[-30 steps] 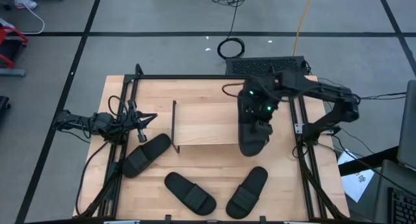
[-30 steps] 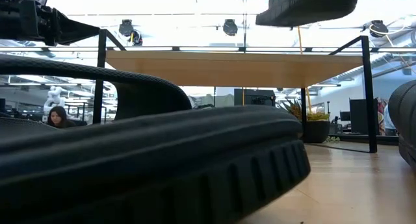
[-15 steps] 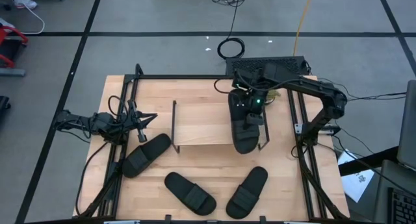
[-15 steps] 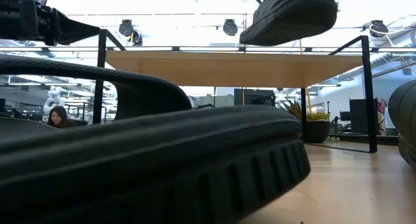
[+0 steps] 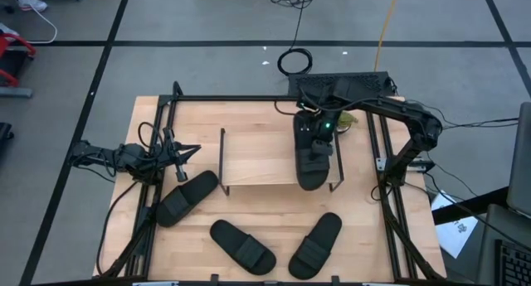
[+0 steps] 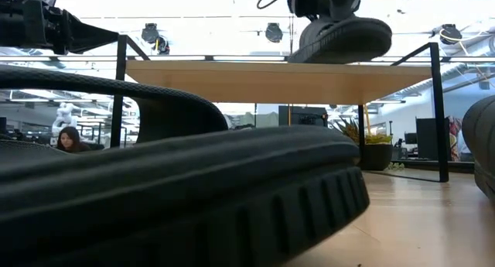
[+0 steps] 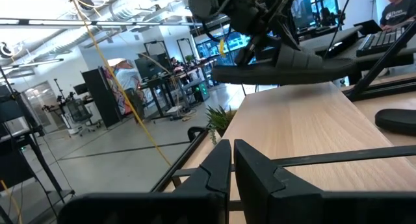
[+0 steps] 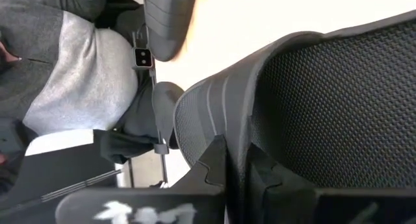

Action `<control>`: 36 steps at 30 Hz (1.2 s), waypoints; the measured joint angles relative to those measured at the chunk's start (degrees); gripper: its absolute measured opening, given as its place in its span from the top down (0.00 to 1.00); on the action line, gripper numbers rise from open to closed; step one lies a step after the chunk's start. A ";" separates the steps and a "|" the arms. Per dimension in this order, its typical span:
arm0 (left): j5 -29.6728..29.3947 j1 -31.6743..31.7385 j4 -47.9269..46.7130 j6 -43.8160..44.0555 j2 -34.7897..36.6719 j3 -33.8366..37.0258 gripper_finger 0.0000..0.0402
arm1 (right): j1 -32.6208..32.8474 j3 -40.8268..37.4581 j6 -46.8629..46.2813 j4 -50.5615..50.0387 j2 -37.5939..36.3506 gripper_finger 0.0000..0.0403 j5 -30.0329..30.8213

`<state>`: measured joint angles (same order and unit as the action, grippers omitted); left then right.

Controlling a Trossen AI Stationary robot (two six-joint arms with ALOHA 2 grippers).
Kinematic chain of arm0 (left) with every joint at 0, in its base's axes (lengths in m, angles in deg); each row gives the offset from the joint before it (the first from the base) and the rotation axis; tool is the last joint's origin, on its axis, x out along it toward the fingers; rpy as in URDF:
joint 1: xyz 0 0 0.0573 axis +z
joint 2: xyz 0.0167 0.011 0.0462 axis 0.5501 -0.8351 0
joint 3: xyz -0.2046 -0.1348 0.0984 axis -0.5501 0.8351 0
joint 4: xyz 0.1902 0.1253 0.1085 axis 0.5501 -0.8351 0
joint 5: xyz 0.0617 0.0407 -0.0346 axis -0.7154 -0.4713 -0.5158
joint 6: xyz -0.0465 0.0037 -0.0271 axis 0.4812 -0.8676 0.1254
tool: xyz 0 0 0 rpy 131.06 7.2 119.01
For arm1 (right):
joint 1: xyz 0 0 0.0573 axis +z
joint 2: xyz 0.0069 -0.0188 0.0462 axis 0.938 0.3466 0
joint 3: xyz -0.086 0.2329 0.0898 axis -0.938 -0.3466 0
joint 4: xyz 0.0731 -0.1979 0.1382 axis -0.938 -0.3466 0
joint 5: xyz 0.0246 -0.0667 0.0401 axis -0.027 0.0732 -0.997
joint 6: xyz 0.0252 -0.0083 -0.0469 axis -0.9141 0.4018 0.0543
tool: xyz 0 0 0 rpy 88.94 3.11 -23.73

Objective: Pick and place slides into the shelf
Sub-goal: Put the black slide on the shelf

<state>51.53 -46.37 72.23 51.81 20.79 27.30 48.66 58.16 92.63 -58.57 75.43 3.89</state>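
Right end effector (image 5: 314,143) clamped on slide (image 5: 313,163), seemingly touching shelf (image 5: 261,157) right edge

Count: 4 slides total. 1 on the shelf (image 5: 257,157) top at its right end, the held slide (image 5: 313,162). 3 on the table (image 5: 207,116) in front of the shelf: left slide (image 5: 186,197), middle slide (image 5: 241,245), right slide (image 5: 316,244). 1 shelf. 2 arms, 2 grippers: right gripper (image 5: 316,137) over the shelf, left gripper (image 5: 184,152) at the table's left edge. 1 person (image 6: 68,139) in the room behind, low view.
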 joint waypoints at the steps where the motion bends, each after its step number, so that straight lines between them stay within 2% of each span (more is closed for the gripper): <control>1: 0.01 0.01 -0.01 0.00 -0.01 0.00 0.94 | 0.00 -0.69 -0.20 -0.02 -0.01 0.99 0.00; 16: 0.02 0.00 -0.02 0.02 0.00 0.00 0.94 | -0.20 -6.97 -0.15 3.92 -0.14 0.97 -0.09; 20: 0.02 0.02 -0.02 0.02 0.00 0.01 0.94 | -0.15 -7.64 -0.04 3.91 -0.14 0.91 0.58; 32: 0.02 0.02 -0.08 0.00 -0.02 0.00 0.94 | 0.22 -7.88 4.45 5.97 -0.14 0.73 10.12; 36: 0.02 0.00 -0.07 0.00 -0.02 0.00 0.94 | 0.22 -7.90 4.80 6.12 -0.14 0.67 10.51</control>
<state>51.54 -46.37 72.16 51.81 20.77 27.30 48.88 50.26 97.43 -52.45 75.29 14.40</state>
